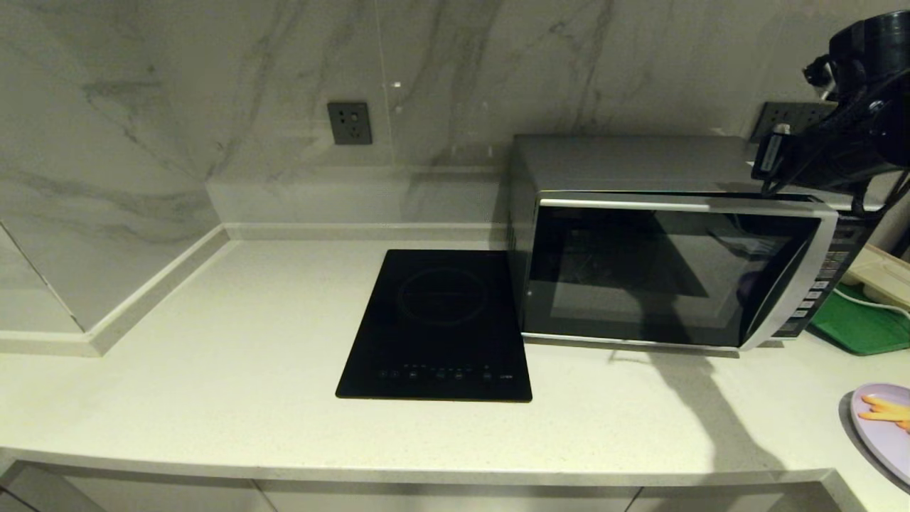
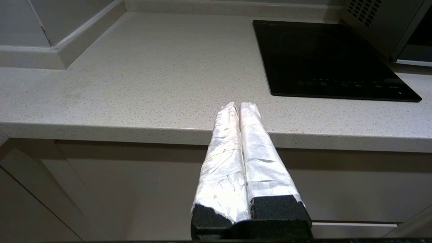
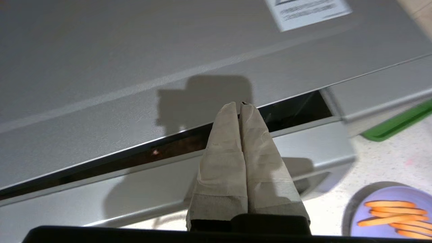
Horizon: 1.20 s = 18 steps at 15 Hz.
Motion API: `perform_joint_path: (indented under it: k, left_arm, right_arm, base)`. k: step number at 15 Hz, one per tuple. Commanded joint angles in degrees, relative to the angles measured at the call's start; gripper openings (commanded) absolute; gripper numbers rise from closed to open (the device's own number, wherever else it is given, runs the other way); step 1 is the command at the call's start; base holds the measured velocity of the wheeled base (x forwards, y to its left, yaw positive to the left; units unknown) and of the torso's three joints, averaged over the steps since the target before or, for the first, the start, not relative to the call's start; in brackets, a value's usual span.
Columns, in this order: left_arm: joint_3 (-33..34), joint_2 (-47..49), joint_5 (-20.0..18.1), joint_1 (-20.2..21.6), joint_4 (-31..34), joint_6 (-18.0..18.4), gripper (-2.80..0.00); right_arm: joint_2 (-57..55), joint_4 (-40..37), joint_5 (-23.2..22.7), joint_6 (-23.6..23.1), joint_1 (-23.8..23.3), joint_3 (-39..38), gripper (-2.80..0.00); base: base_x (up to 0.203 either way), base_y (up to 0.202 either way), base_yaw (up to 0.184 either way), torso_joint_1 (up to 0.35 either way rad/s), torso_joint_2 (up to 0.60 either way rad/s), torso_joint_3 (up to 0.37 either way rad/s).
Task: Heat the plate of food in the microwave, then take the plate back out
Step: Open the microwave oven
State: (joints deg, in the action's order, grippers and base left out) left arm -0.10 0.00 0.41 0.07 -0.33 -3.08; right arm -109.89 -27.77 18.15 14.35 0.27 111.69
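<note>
Two end effectors are closed and empty. Head view: microwave (image 1: 668,270), door ajar, stands far right on the table (image 1: 249,341); plate of food (image 1: 885,427) lies near right. Left wrist view: left end effector (image 2: 239,107) hangs before the table's near edge. Right wrist view: right end effector (image 3: 240,107) hovers over the microwave's door gap.

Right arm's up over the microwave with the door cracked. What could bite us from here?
1. The right claw, shut, hovers at the gap above the microwave door; it may slip off instead of swinging the door wide.
2. The plate of food sits near the counter's front edge, where a sweeping arm might knock it.
</note>
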Motion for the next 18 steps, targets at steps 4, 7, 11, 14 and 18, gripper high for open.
perform_joint_path:
  k: [4, 7, 11, 14, 18]
  left_arm:
    - [0.01, 0.00, 0.03, 0.01, -0.02, -0.08, -2.80]
    - [0.01, 0.08, 0.06, 0.01, -0.02, -0.01, -2.80]
    - [0.01, 0.00, 0.02, 0.01, -0.02, 0.01, -2.80]
    - [0.01, 0.00, 0.02, 0.01, -0.02, -0.08, -2.80]
    - [0.01, 0.00, 0.02, 0.01, -0.02, -0.02, -2.80]
  right_arm:
    - [-1.46, -0.18, -0.48, 0.23, 0.00, -1.46, -2.80]
    - [-1.91, -0.18, -0.83, 0.85, 0.00, -1.96, -2.80]
    - [-0.57, -0.18, -0.84, 0.94, 0.00, -4.39, -2.80]
    - [2.90, -1.19, -1.92, 0.94, 0.08, -7.42, -2.80]
    - [9.38, -10.01, -5.57, 0.95, 0.17, -9.50, -2.80]
  base:
    - [0.000, 0.000, 0.000, 0.000, 0.00, 0.000]
    - [0.000, 0.000, 0.000, 0.000, 0.00, 0.000]
    - [0.000, 0.000, 0.000, 0.000, 0.00, 0.000]
    - [0.000, 0.000, 0.000, 0.000, 0.00, 0.000]
    - [0.000, 0.000, 0.000, 0.000, 0.00, 0.000]
